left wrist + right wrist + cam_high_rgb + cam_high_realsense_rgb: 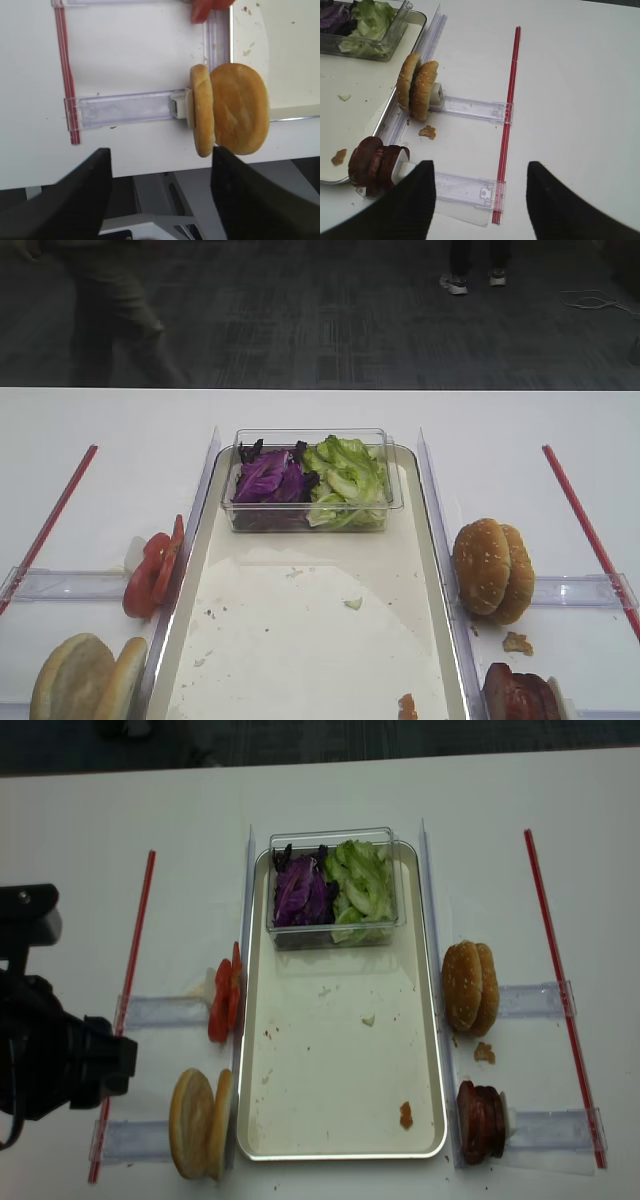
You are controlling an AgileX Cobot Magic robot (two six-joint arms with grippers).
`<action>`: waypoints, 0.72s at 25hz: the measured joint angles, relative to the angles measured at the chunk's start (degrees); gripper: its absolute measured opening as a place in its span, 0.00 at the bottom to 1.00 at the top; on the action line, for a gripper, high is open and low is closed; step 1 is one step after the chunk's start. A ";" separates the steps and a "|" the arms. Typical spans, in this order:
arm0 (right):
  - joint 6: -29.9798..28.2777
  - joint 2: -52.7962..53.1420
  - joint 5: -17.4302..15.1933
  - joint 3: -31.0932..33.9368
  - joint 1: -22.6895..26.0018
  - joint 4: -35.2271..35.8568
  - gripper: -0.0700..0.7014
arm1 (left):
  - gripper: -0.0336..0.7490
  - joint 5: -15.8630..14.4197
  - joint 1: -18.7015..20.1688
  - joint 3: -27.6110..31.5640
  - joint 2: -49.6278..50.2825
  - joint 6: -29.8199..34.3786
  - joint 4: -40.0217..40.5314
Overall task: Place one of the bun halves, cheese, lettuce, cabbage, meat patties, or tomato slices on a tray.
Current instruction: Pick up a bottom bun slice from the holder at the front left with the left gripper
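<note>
The pale bun halves (230,115) stand on edge just left of the tray (430,1020), right in front of the left gripper (160,165), whose 2 fingers are wide apart and hold nothing.

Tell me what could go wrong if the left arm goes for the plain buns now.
The bun halves stand on edge against a clear holder, so open fingers might topple them. The tomato slices stand close by and could get knocked. The tray has a raised rim a carried bun may clip.
</note>
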State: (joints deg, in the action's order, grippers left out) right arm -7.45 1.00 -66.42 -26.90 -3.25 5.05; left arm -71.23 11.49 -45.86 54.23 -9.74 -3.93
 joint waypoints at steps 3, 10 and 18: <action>0.00 0.00 0.00 0.00 0.00 0.00 0.64 | 0.57 0.00 2.88 0.00 0.00 -2.01 0.01; 0.00 0.00 0.00 0.00 0.00 0.00 0.64 | 0.57 0.03 9.43 0.00 0.00 -6.31 0.01; 0.00 0.00 0.00 0.00 0.00 0.00 0.64 | 0.57 0.16 15.47 -0.98 4.18 -9.42 -0.58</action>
State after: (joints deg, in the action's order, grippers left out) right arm -7.45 1.00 -66.42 -26.90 -3.25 5.05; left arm -71.07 26.96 -46.84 58.41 -19.16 -4.50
